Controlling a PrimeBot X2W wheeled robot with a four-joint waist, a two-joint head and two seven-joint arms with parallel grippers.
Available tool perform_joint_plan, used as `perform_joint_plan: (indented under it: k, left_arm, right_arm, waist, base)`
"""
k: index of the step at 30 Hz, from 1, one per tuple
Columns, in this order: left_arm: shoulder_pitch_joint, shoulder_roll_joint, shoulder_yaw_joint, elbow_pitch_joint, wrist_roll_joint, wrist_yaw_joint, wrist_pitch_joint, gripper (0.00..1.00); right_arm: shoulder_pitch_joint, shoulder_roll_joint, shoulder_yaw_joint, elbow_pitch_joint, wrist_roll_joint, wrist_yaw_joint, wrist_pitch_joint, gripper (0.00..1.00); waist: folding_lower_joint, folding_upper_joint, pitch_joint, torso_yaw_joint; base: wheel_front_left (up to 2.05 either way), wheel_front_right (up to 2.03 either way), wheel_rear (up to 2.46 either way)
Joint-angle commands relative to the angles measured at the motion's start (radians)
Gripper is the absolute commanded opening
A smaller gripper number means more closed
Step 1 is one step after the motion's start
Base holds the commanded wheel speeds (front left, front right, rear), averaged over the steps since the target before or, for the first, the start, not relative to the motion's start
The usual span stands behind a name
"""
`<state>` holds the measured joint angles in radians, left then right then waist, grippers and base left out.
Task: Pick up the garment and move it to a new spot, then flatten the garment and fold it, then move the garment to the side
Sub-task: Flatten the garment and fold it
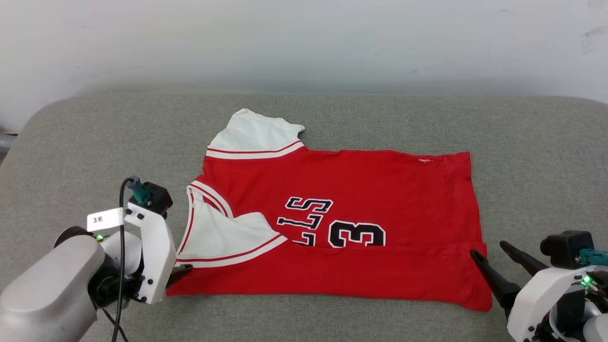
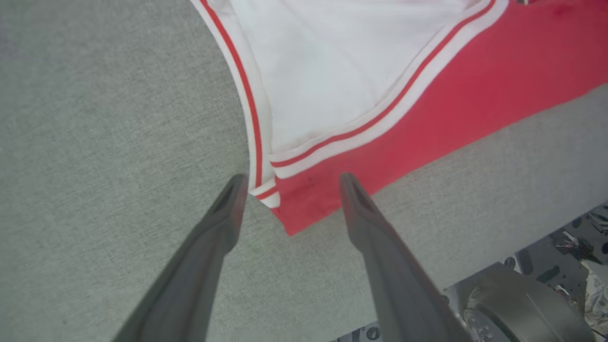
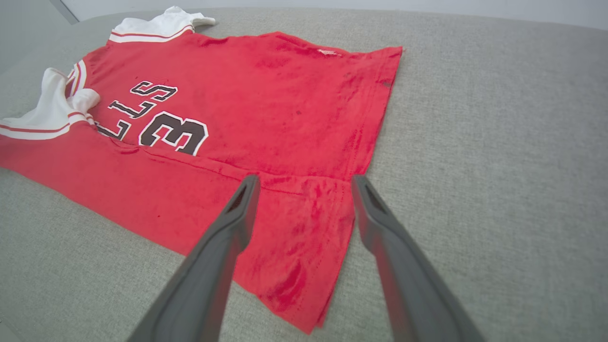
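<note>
Our left gripper (image 2: 292, 178) and right gripper (image 3: 305, 179), both agape, astride near-edge corners of the red jersey (image 1: 380, 190) on the grey cushion (image 1: 95, 142).

In my head view, mid-frame, the red shirt (image 1: 380, 180) carries black, white-edged letters (image 1: 306, 213). I read "LS" whole, the rest cut off by a fold, with a big "3" (image 1: 356, 235) beside them. My right wrist view gives them as "LLS" and "3". At lower left, a white tag (image 1: 105, 219) on the cable (image 1: 121, 247) reads "3米".
</note>
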<state>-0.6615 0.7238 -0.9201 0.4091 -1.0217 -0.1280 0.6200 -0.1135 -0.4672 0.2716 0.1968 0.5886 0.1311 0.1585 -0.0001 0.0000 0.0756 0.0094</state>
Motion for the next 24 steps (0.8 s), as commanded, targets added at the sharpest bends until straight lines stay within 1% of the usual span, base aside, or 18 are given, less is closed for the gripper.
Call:
perform_joint_plan:
  k: [1, 5, 13, 16, 20, 22, 23, 24]
  left_arm:
    - [-0.014, 0.000, -0.015, 0.007, 0.008, 0.002, 0.024, 1.00]
    - [-0.022, -0.002, -0.037, 0.034, 0.020, 0.002, 0.053, 1.00]
    - [-0.006, -0.020, -0.054, 0.121, 0.012, 0.001, 0.056, 1.00]
    - [0.006, -0.029, -0.075, 0.159, 0.019, 0.001, 0.065, 1.00]
    - [0.039, -0.053, -0.123, 0.184, 0.026, 0.001, 0.072, 1.00]
    - [0.056, -0.079, -0.134, 0.190, 0.014, 0.000, 0.059, 1.00]
    - [0.061, -0.088, -0.145, 0.192, 0.016, 0.000, 0.057, 0.71]
    - [0.063, -0.095, -0.155, 0.190, 0.015, -0.002, 0.052, 0.02]
  right_arm:
    - [0.008, 0.008, -0.005, -0.008, -0.001, -0.001, 0.004, 1.00]
    - [-0.003, 0.011, -0.010, -0.017, -0.006, -0.001, 0.010, 1.00]
    - [-0.031, 0.018, -0.003, -0.022, -0.006, -0.001, 0.012, 1.00]
    - [-0.039, 0.018, 0.000, -0.019, -0.005, -0.001, 0.008, 1.00]
    - [-0.051, 0.016, 0.004, -0.013, 0.000, -0.001, 0.006, 1.00]
    - [-0.052, 0.015, 0.005, -0.010, 0.001, -0.001, 0.003, 1.00]
    - [-0.052, 0.014, 0.006, -0.008, 0.002, -0.001, 0.003, 1.00]
    - [-0.055, 0.012, 0.008, -0.006, 0.003, -0.001, 0.004, 1.00]
  waist:
    - [0.0001, 0.0000, 0.009, -0.004]
    - [0.0001, 0.0000, 0.029, -0.011]
    - [0.0001, 0.0000, 0.067, -0.029]
    - [0.0001, 0.0000, 0.079, -0.033]
    - [0.0001, 0.0000, 0.089, -0.036]
    - [0.0001, 0.0000, 0.091, -0.035]
    - [0.0001, 0.0000, 0.091, -0.034]
    - [0.0001, 0.0000, 0.089, -0.033]
  base:
    - [0.00, 0.00, 0.00]
    - [0.00, 0.00, 0.00]
    - [0.00, 0.00, 0.00]
    - [0.00, 0.00, 0.00]
    - [0.00, 0.00, 0.00]
    - [0.00, 0.00, 0.00]
    - [0.00, 0.00, 0.00]
    - [0.00, 0.00, 0.00]
